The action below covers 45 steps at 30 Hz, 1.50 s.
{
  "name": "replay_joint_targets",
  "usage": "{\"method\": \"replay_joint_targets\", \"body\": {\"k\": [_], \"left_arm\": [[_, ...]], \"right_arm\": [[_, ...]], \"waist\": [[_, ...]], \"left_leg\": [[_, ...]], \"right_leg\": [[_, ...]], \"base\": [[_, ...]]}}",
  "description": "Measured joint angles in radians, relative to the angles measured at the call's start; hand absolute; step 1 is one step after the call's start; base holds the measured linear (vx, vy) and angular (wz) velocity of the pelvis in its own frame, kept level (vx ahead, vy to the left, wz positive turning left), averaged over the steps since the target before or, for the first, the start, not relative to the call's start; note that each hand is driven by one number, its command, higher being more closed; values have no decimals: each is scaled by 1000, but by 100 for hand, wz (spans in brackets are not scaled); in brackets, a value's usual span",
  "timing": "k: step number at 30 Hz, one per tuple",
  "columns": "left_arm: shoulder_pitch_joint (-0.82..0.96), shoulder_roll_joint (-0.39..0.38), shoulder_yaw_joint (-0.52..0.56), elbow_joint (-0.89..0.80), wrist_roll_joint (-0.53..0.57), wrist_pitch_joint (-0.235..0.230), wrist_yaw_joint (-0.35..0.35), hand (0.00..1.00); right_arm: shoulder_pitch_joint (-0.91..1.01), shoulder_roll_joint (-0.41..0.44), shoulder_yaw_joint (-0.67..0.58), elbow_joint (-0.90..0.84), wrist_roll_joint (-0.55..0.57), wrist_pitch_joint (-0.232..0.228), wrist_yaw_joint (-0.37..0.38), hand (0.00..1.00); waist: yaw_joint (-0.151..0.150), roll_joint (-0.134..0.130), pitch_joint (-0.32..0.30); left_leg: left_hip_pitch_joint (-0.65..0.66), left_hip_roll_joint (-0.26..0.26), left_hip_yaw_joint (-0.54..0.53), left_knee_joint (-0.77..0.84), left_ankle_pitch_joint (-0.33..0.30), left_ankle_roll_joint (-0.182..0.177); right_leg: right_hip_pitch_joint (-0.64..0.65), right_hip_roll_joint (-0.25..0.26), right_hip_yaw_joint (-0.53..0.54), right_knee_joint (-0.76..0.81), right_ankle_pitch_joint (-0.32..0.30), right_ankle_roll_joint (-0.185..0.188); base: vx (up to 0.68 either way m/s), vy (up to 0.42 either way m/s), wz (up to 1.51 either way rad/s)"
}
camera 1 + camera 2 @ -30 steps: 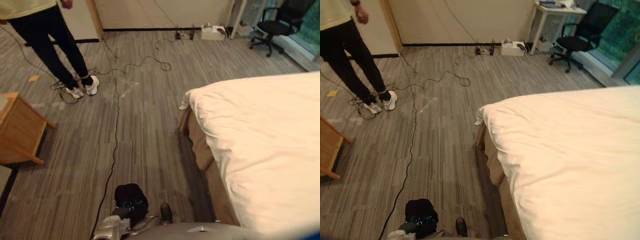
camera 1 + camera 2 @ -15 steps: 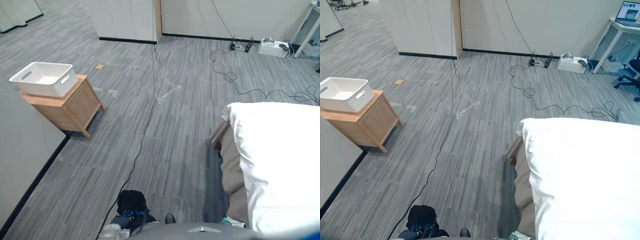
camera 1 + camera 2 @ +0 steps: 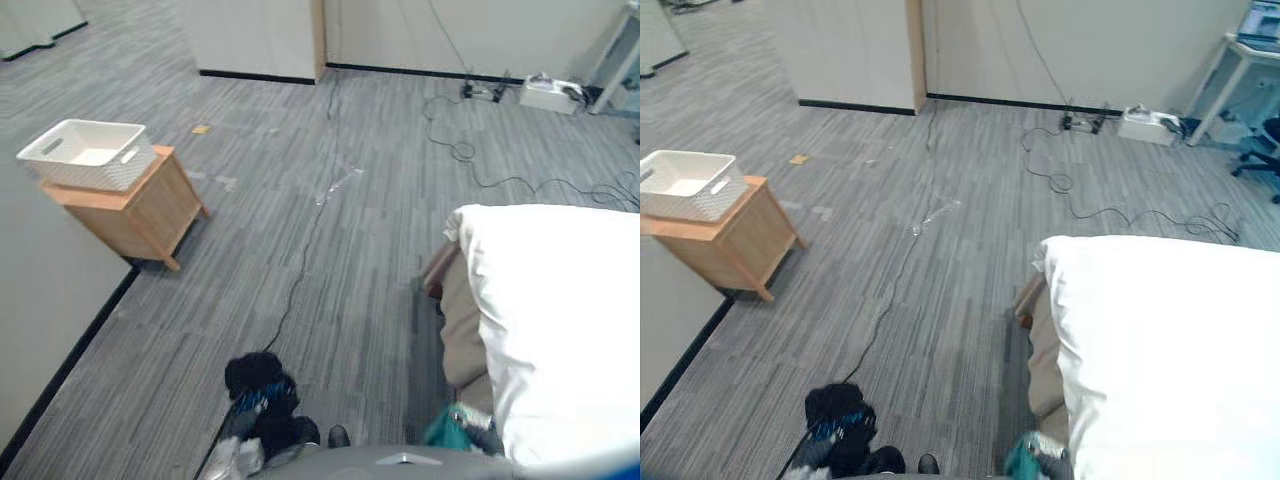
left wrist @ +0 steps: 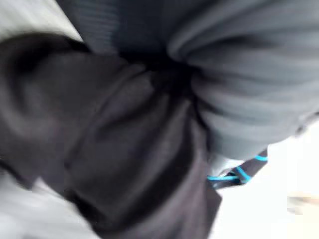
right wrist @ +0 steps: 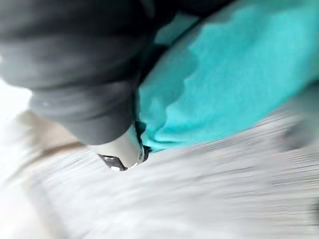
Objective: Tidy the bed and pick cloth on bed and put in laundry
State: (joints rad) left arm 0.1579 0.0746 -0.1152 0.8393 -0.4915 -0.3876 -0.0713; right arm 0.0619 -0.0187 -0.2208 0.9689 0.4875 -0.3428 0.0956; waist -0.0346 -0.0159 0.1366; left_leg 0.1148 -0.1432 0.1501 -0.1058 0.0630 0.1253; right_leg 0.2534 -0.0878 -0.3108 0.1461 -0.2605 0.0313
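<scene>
Low at 7 o'clock in the head view, a black cloth [image 3: 262,383] with a bit of bright blue trim hangs bunched at the end of the left arm, above the grey carpet floor [image 3: 340,250]. In the left wrist view this cloth lies pressed up against the dark ribbed cover of the left hand [image 4: 249,84] and hides the rest of it, but that hand is clasping the cloth. At 5 o'clock, close beside the near corner of the bed [image 3: 462,335], a teal cloth [image 3: 445,428] shows at the end of the right arm. The right wrist view has the right hand [image 5: 75,79] closed on it: the teal fabric bulges out from under the dark cover, and one silver finger [image 5: 122,152] with a dark tip is pressed against the cloth's edge. The bed fills the 3 to 4 o'clock side, its white duvet [image 3: 560,320] smooth and draped over a tan base. Far off at 10 o'clock a white basket [image 3: 88,155] with cut-out handles sits on a small wooden tabletop [image 3: 95,198] next to a pale wall, well apart from both cloths. Neither cloth is in the basket. Toward 1 o'clock a white box [image 3: 545,93] lies on the carpet by the far wall.
</scene>
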Motion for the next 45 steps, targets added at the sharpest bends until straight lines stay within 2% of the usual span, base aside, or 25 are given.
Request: {"method": "replay_joint_targets", "body": {"k": [6, 13, 15, 17, 18, 20, 21, 22, 24, 26, 29, 30, 31, 32, 33, 34, 35, 37, 39, 40, 41, 42, 43, 44, 45], "left_arm": [[-2, -30, -122, -89, -20, -30, -2, 100], [27, -18, -164, -231, -43, -45, 13, 100], [32, -20, -191, -271, -38, -43, 20, 100], [33, -14, -200, -299, -31, -43, 37, 100], [32, -4, -200, -301, -29, -38, 52, 100], [28, 9, -201, -302, -29, -24, 64, 100], [28, 19, -199, -301, -29, -9, 77, 100], [28, 23, -199, -300, -29, -8, 78, 100], [22, 32, -199, -294, -27, -7, 78, 100], [15, 37, -199, -266, -21, 17, 80, 100], [47, 53, -201, -254, 13, 31, 79, 100], [60, 47, -202, -249, 14, 36, 80, 100], [71, 35, -202, -247, 15, 42, 79, 100], [76, 25, -197, -251, 17, 43, 76, 100], [62, 5, -185, -255, 37, 44, 73, 100], [62, -4, -180, -259, 42, 44, 70, 100], [77, -18, -174, -264, 46, 47, 64, 100], [100, -22, -172, -288, 52, 50, 37, 100], [106, -28, -168, -327, 50, 49, 23, 100], [103, -29, -167, -329, 50, 49, 20, 100], [98, -30, -168, -330, 46, 49, 12, 100], [93, -30, -172, -330, 38, 49, 13, 100], [94, -30, -177, -330, 32, 49, 14, 100], [98, -29, -187, -328, 30, 49, 16, 100], [106, -27, -202, -322, 27, 49, 24, 100]], "right_arm": [[-101, 12, 59, -96, 1, -37, -52, 100], [-84, 25, 88, -197, -2, -10, -107, 100], [-60, 14, 113, -243, -2, 1, -122, 100], [-51, 18, 136, -248, -2, 6, -126, 100], [-41, 19, 161, -252, -2, 16, -128, 100], [-19, 18, 171, -281, -2, 21, -128, 100], [0, 17, 177, -299, -2, 21, -124, 100], [8, 17, 179, -309, -2, 21, -122, 100], [17, 17, 184, -331, -3, 20, -114, 100], [33, 17, 189, -362, -6, 20, -97, 100], [67, 18, 194, -403, -23, 21, -72, 100], [72, 4, 193, -414, -22, 22, -55, 100], [80, -14, 197, -429, -22, 27, -45, 100], [75, -26, 195, -442, -22, 30, -37, 100], [50, -46, 198, -442, -23, 43, -22, 100], [43, -49, 198, -442, -23, 50, -17, 100], [41, -44, 202, -441, -26, 62, -14, 100], [42, -41, 218, -442, -33, 69, -12, 100], [18, -43, 220, -447, -41, 75, -3, 100], [13, -43, 221, -452, -41, 78, -2, 100], [13, -42, 223, -475, -42, 83, 4, 100], [15, -43, 228, -496, -43, 87, 11, 100], [17, -40, 227, -500, -47, 87, 17, 100], [21, -39, 226, -500, -54, 88, 20, 100], [39, -36, 229, -499, -73, 88, 23, 100]], "waist": [[6, 14, 17], [25, 20, 44], [25, 44, 60], [26, 32, 78], [25, 33, 87], [9, 39, 99], [-1, 45, 106], [-1, 49, 107], [-2, 55, 111], [-1, 43, 110], [0, 8, 92], [-6, 29, 83], [-7, 49, 68], [-7, 91, 61], [-2, 107, 94], [3, 113, 109], [18, 108, 124], [29, 97, 132], [39, 94, 135], [47, 93, 136], [55, 92, 136], [52, 91, 136], [52, 91, 136], [49, 92, 135], [55, 85, 130]], "left_leg": [[-3, 1, -18, 0, 2, -7], [-6, -10, -19, 1, -26, -2], [3, 8, -15, 6, -42, -2], [25, 13, -3, 7, -52, -10], [43, 26, 0, 12, -68, -18], [43, 52, 0, 63, -97, -38], [43, 85, -4, 118, -133, -76], [43, 98, -7, 133, -146, -92], [43, 137, -16, 162, -178, -113], [44, 166, -24, 217, -239, -142], [39, 182, -28, 343, -375, -158], [42, 224, -30, 406, -441, -181], [32, 276, -28, 458, -464, -217], [-58, 328, -42, 671, -453, -205], [-200, 386, -52, 973, -364, -180], [-244, 411, -56, 1088, -350, -175], [-311, 424, -80, 1246, -351, -177], [-363, 374, -113, 1273, -347, -188], [-418, 271, -87, 1097, -346, -190], [-425, 251, -70, 1024, -346, -189], [-428, 214, -22, 834, -332, -175], [-409, 179, 42, 582, -261, -165], [-389, 162, 65, 447, -202, -159], [-365, 141, 86, 295, -102, -127], [-327, 133, 103, 220, 77, -46]], "right_leg": [[-1, 4, -8, 2, 0, 0], [-17, -15, -11, 42, -18, 14], [-159, -52, -2, 344, -20, 23], [-261, -94, -3, 560, -26, 7], [-325, -109, -4, 615, -56, 14], [-353, -102, -5, 558, -69, 26], [-359, -86, -5, 447, -65, 34], [-362, -79, -4, 400, -55, 45], [-392, -59, 5, 276, 7, 51], [-444, -51, 57, 206, 98, 50], [-454, -66, 95, 221, 115, 24], [-456, -45, 81, 284, 124, -10], [-448, -1, 57, 281, 91, -42], [-435, 36, 45, 273, 68, -49], [-394, 68, 45, 255, 50, -79], [-363, 86, 46, 239, 49, -82], [-290, 104, 49, 208, 38, -104], [-188, 106, 52, 155, 27, -124], [-94, 109, 81, 63, 25, -128], [-80, 109, 91, 47, 26, -129], [-54, 106, 100, 12, 26, -129], [-18, 106, 99, -28, 24, -124], [3, 107, 99, -45, 18, -112], [37, 113, 102, -62, 5, -88], [89, 116, 105, -77, -15, -53]], "base": [[-2, -44, 7], [58, -58, -1], [111, 9, -8], [155, 45, -14], [214, 9, -4], [192, -35, 10], [169, -63, 8], [221, -105, 9], [211, -127, 5], [296, -231, 4], [347, -365, 1], [415, -411, 7], [452, -388, 17], [458, -337, 14], [448, -323, -1], [527, -371, -25], [556, -332, -35], [491, -212, -23], [481, -119, -30], [500, -41, -44], [491, -7, -37], [485, 2, -30], [495, 25, -18], [628, 81, -21], [627, 96, 0]]}}
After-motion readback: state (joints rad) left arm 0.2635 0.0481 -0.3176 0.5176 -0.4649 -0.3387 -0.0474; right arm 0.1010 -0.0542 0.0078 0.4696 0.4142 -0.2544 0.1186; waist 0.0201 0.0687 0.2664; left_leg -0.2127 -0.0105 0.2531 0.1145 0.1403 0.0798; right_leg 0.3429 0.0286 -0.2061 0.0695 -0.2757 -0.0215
